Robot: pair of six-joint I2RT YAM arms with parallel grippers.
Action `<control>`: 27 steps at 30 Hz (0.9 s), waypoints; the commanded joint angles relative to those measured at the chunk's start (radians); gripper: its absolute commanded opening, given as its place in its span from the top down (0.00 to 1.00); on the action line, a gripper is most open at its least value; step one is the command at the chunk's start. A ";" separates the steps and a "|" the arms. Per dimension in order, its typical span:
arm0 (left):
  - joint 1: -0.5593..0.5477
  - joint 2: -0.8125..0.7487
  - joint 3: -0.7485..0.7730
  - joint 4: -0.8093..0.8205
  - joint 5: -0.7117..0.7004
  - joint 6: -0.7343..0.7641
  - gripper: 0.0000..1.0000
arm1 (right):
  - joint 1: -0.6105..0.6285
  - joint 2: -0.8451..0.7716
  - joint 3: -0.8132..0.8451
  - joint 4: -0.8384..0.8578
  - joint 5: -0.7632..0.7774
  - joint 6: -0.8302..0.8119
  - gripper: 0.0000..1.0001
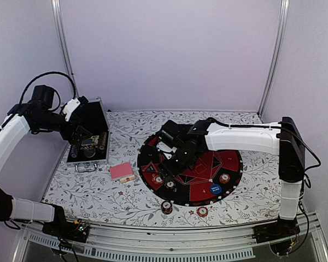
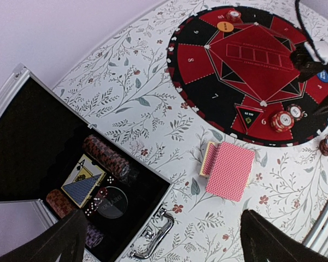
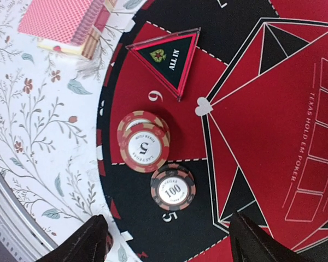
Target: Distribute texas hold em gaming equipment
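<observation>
Chip placement: right tool (image 3: 167, 218), fingers apart and empty, hovers over the 100 chip (image 3: 173, 188) on the mat (image 3: 273, 136) (left tool (image 2: 164, 218) likewise apart, over the case (image 2: 8, 90)); next, probably retreat and fetch another chip.

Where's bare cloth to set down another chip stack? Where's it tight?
Free: cloth between silver case and mat, beyond the card deck; also right of the mat. Tight: mat's near-left rim, with chip stacks, All In triangle, and the right gripper overhead.
</observation>
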 commanded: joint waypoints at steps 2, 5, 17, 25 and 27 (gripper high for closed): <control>-0.011 -0.007 0.017 -0.005 -0.005 0.014 0.00 | 0.112 -0.112 -0.079 -0.057 0.033 0.038 0.17; -0.011 -0.011 0.011 -0.004 -0.003 0.012 0.00 | 0.151 -0.120 -0.108 -0.066 -0.006 0.054 0.14; -0.011 -0.031 -0.009 -0.006 0.002 0.015 0.00 | 0.208 -0.040 -0.129 -0.021 -0.065 0.066 0.14; -0.011 -0.026 -0.011 0.001 0.007 0.011 0.00 | 0.207 0.030 -0.101 -0.006 -0.045 0.044 0.21; -0.011 -0.023 -0.007 0.001 0.006 0.011 0.00 | 0.207 0.042 -0.092 -0.006 -0.039 0.041 0.23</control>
